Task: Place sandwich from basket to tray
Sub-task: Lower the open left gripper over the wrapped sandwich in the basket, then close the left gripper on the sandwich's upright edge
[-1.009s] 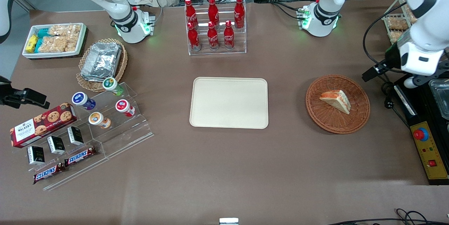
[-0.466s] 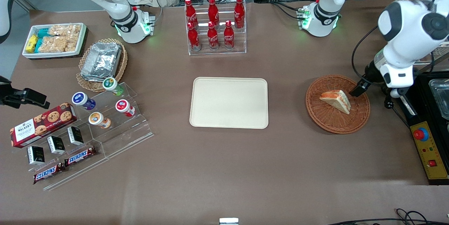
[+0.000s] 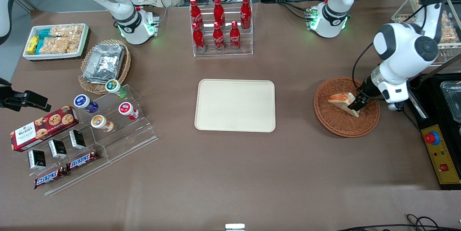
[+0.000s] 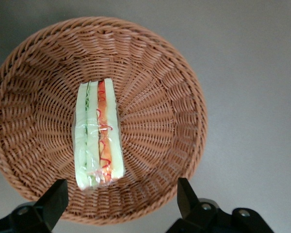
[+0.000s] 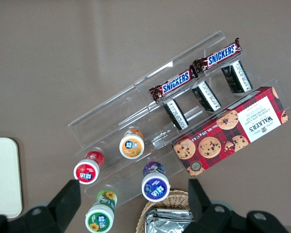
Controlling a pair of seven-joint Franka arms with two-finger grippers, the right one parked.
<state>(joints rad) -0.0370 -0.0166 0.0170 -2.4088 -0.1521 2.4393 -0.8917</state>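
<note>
The gripper (image 4: 121, 204) hung over the basket (image 3: 335, 121), above the edge of the sandwich (image 3: 340, 100) nearer the working arm's end of the bench (image 3: 230, 173), with its 2 fingers (image 4: 53, 201) spread wide and holding nothing. The sandwich lay wrapped in clear film inside the basket, its green and orange-red filling layers showing. The tray (image 3: 235, 105) sat well apart from the basket, toward the middle of the bench.
</note>
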